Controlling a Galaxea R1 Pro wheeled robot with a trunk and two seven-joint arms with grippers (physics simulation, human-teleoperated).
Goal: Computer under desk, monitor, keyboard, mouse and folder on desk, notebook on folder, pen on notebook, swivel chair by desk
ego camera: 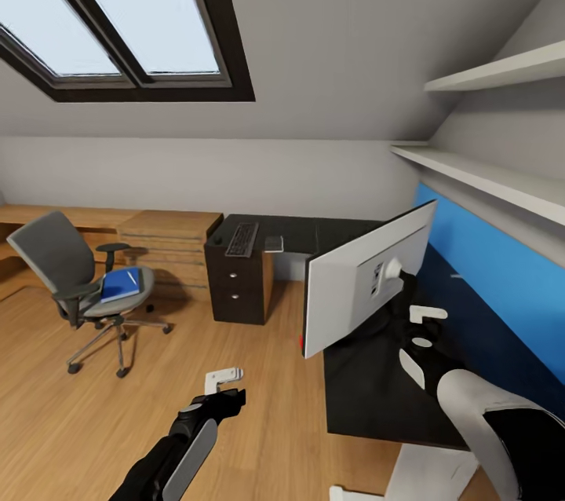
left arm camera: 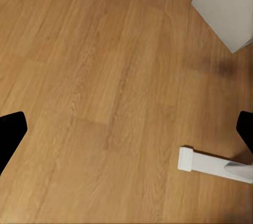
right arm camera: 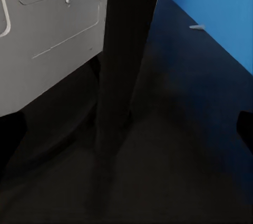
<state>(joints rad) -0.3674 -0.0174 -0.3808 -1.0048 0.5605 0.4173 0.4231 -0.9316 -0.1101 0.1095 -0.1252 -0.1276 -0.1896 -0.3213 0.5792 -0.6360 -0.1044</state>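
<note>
The white-backed monitor (ego camera: 369, 281) stands on the dark desk (ego camera: 369, 399), its screen facing away from me. My right gripper (ego camera: 424, 327) is open just behind it, and its black stand post (right arm camera: 126, 50) rises ahead between the spread fingers. My left gripper (ego camera: 224, 381) hangs open over the wooden floor (left arm camera: 105, 103), holding nothing. The grey swivel chair (ego camera: 55, 257) sits at the left with the blue folder (ego camera: 120, 283) on its seat. A keyboard (ego camera: 242, 239) lies on the desk's far wing, with a small pale item (ego camera: 273, 243) beside it.
A dark drawer unit (ego camera: 235, 289) stands under the far desk wing, a wooden chest of drawers beside it. A blue wall panel (ego camera: 502, 273) and white shelves (ego camera: 486, 179) line the right. The desk's white foot (left arm camera: 211, 163) rests on the floor. A thin white object (right arm camera: 199, 26) lies near the blue wall.
</note>
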